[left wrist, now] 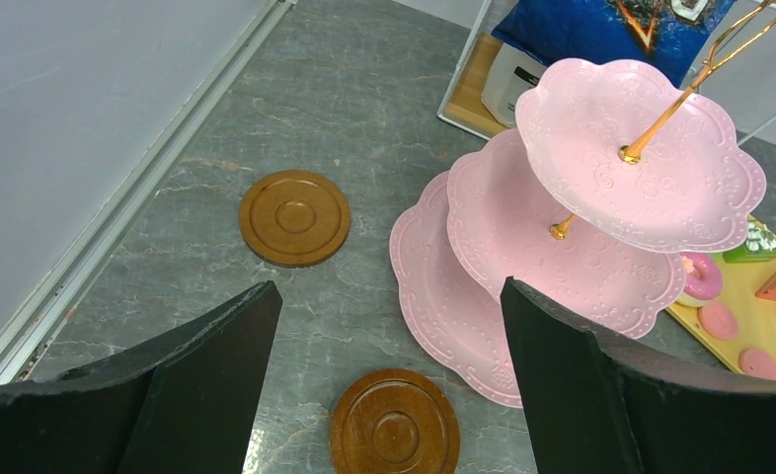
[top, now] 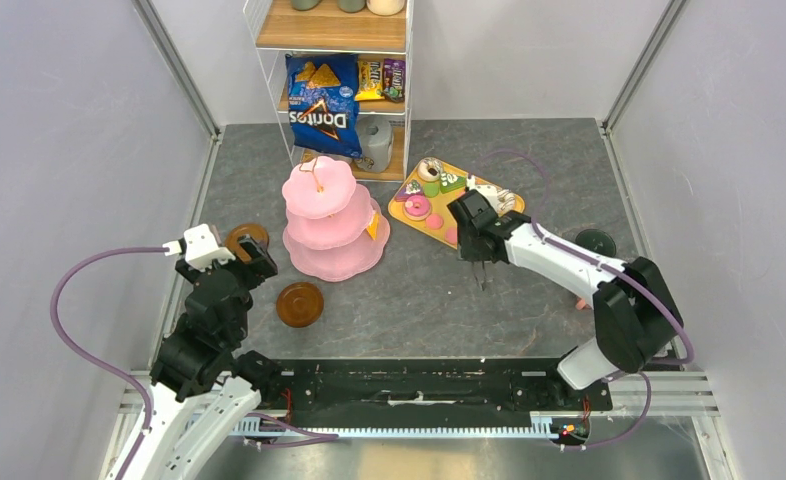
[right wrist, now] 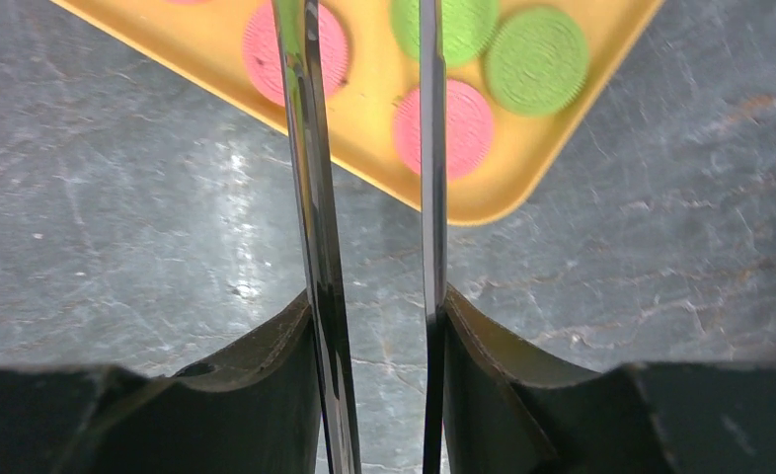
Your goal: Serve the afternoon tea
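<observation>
Most macarons (right wrist: 537,59) lie on the yellow tray (right wrist: 369,123); the pink stand (top: 321,190) looks nearly bare. The right gripper (right wrist: 374,326) clamps metal tongs (right wrist: 310,197); the left gripper (left wrist: 389,288) gapes, empty.

The left arm (top: 209,320) is made of chunky matt-black joint housings above a white lower link, with a small white box (top: 204,245) at the wrist and a purple cable (top: 64,300) looping from it down to the base. The right arm (top: 559,255) has a smooth white forearm and a white lower link between rounded black joints, with its own purple cable (top: 674,325). Both are bolted to a black mounting rail (top: 419,385) edged with a white toothed strip. The left gripper (left wrist: 389,288) has broad, black, wedge-shaped fingers; the right gripper (right wrist: 376,301) has black fingers with curved inner edges.
</observation>
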